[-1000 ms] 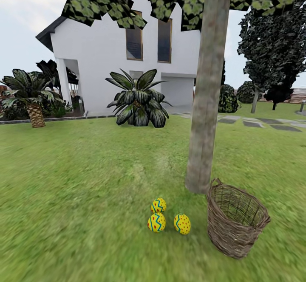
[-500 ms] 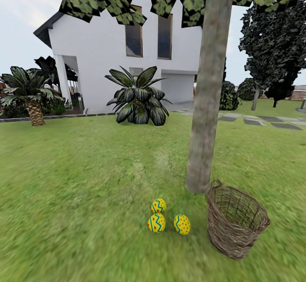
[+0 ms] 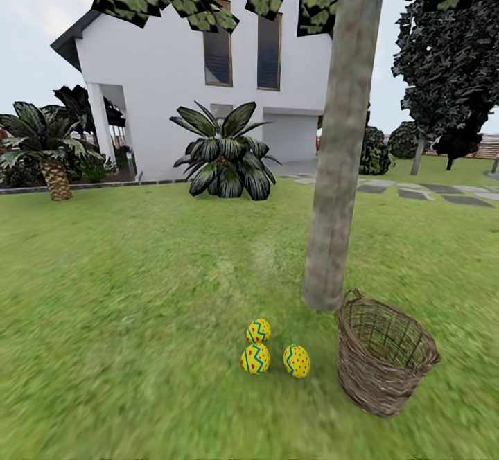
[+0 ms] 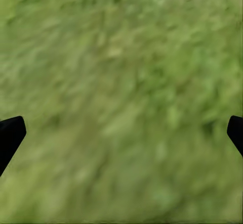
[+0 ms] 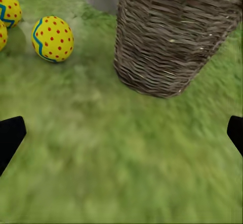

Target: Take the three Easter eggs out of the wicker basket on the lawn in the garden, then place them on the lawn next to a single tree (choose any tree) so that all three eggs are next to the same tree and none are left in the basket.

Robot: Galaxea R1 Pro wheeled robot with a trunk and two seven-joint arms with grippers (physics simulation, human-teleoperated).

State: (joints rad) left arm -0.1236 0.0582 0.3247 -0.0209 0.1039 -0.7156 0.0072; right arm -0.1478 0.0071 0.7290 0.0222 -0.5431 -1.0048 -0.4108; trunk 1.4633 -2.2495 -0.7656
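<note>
With both sets of jaws released and empty, careless turning risked knocking the three Easter eggs (image 3: 274, 350) by the tree (image 3: 337, 169).

You see three Easter eggs (image 3: 274, 350), yellow with blue zigzags and red dots, clustered on the lawn (image 3: 125, 321) at about seven o'clock from the tree (image 3: 338, 169). At the trunk's five o'clock the wicker basket (image 3: 385, 357) stands upright, just beside it.
</note>
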